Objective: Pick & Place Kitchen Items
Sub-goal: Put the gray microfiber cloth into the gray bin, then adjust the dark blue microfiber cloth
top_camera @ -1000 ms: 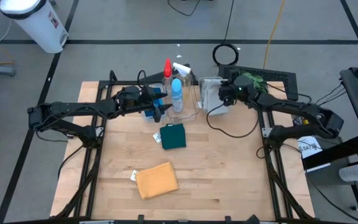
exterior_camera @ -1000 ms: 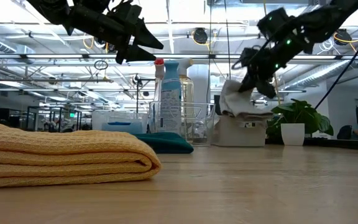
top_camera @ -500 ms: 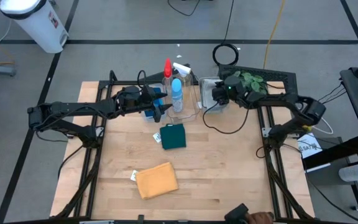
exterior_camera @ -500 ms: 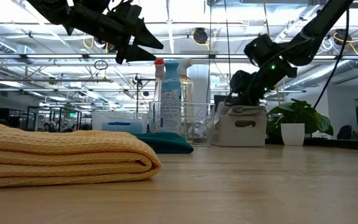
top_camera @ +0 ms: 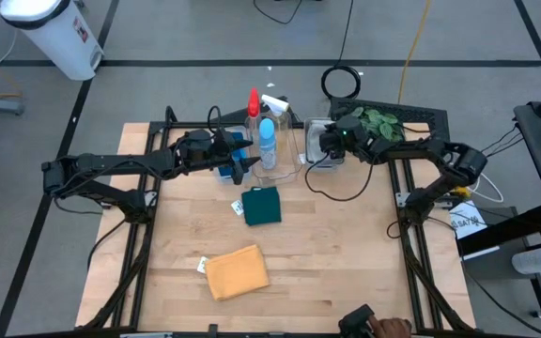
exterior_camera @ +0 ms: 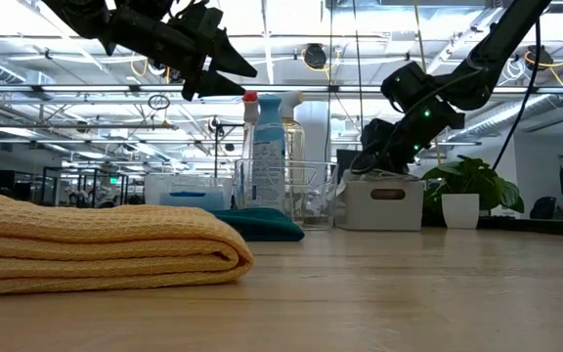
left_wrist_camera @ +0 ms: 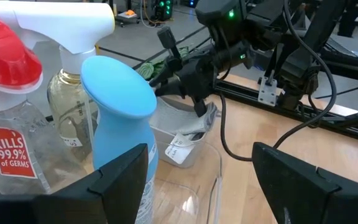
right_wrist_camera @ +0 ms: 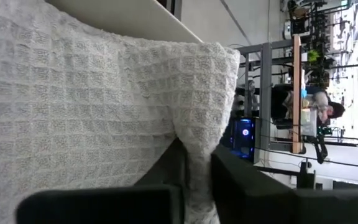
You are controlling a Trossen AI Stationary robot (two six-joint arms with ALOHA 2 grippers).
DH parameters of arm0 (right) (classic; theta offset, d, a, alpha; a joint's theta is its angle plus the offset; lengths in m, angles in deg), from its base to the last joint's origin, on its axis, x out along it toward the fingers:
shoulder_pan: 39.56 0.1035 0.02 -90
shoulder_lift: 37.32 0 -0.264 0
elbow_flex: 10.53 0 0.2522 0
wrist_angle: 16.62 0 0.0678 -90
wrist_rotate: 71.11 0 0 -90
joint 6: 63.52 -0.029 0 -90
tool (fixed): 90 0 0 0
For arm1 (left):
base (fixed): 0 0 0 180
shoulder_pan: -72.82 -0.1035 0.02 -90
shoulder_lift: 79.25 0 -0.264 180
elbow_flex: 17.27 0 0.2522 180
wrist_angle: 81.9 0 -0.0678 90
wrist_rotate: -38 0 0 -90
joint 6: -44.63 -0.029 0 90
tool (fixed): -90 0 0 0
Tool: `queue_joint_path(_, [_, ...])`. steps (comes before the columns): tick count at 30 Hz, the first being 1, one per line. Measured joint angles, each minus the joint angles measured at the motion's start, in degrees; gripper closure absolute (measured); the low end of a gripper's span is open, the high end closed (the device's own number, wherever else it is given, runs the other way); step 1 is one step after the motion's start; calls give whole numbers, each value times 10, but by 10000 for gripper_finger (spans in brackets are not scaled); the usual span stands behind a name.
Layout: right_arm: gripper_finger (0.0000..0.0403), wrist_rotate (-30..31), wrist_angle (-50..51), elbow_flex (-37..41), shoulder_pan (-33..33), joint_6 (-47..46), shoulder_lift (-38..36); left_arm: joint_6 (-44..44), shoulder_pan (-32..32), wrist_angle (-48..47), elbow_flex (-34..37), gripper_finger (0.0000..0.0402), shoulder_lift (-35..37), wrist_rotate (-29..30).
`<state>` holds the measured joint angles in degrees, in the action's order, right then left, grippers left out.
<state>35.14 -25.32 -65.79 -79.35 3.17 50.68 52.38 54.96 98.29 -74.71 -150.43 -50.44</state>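
While pinched in the right gripper [right_wrist_camera: 194,180], grey cloth [right_wrist_camera: 73,106] between its fingers, inside bin [left_wrist_camera: 185,134]

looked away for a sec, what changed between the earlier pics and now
The right end effector carried the grey cloth from above the bin at the table's back edge down into it; the cloth still sits between its fingers. The left end effector stayed open and hovering beside the spray bottles. The green cloth and orange cloth have not moved.
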Motion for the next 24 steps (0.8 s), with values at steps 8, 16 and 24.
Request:
queue_joint_path(8, [264, 34, -41, 0, 4, -32, 0, 0, 0, 0, 0, 114, 0, 0])
queue_joint_path(16, [192, 64, -47, 1, 17, -112, -34, 0, 0, 0, 0, 114, 0, 0])
queue_joint_path(24, [172, 63, -16, 1, 66, -228, -142, 0, 0, 0, 0, 114, 0, 0])
